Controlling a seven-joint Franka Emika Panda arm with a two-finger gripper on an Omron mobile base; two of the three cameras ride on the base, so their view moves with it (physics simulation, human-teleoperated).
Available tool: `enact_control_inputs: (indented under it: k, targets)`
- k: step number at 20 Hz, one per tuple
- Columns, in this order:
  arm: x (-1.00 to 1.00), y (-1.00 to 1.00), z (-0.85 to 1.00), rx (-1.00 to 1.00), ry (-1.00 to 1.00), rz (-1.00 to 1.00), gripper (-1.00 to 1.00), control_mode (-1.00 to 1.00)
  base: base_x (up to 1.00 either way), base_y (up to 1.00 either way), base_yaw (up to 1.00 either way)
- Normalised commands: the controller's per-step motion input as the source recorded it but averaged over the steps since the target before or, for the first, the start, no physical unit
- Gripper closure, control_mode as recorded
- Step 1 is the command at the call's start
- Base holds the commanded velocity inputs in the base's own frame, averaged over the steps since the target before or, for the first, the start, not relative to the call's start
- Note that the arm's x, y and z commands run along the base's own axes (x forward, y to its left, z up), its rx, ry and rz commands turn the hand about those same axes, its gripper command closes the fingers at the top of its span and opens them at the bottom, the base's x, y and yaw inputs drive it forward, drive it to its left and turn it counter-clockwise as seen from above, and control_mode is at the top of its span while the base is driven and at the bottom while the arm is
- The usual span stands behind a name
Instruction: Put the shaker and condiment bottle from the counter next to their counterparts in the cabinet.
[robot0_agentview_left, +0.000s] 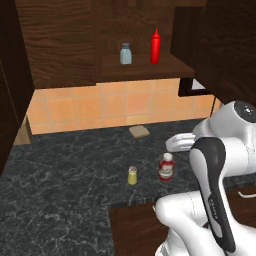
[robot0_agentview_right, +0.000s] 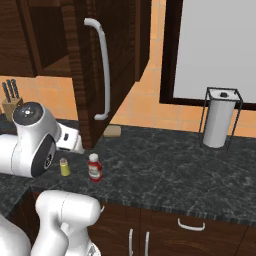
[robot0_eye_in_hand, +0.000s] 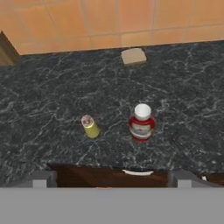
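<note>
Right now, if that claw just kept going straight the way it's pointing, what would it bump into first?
Probably the counter itself, near its front edge. The open gripper points between the shaker and the condiment bottle, both upright; depth is hard to judge, so it might clip the bottle.

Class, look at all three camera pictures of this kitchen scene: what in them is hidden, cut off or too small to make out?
- Label text on the condiment bottle: too small and blurred, all views.
- The cabinet interior: right base view, blocked by its open door.
- Knife block: right base view, partly behind the arm.
- Tan block by the wall: too blurred to identify.
- The shaker cap holes: too small.
</note>
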Motion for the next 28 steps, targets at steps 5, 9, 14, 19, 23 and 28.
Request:
enact_control_inputs:
  k: [5, 9, 14, 19, 23, 28]
  targets:
    - [-0.40, 0.01, -0.62, 0.00, -0.16, 0.01, -1.00, -1.00, 0.00, 0.00, 0.00]
    - [-0.16, 0.00, -0.58, 0.00, -0.08, 0.00, -1.00, -1.00, 0.00, 0.00, 0.00]
    - [0.04, 0.05, -0.53, -0.02, 0.00, -0.06, -1.00, -1.00, 0.00, 0.00, 0.00]
    - [0.13, 0.10, -0.44, -0.03, 0.00, -0.14, -1.00, -1.00, 0.00, 0.00, 0.00]
    - [0.17, 0.01, -0.32, 0.00, 0.00, -0.20, -1.00, -1.00, 0.00, 0.00, 0.00]
    - [0.35, 0.00, -0.27, 0.00, 0.00, -0.29, -1.00, -1.00, 0.00, 0.00, 0.00]
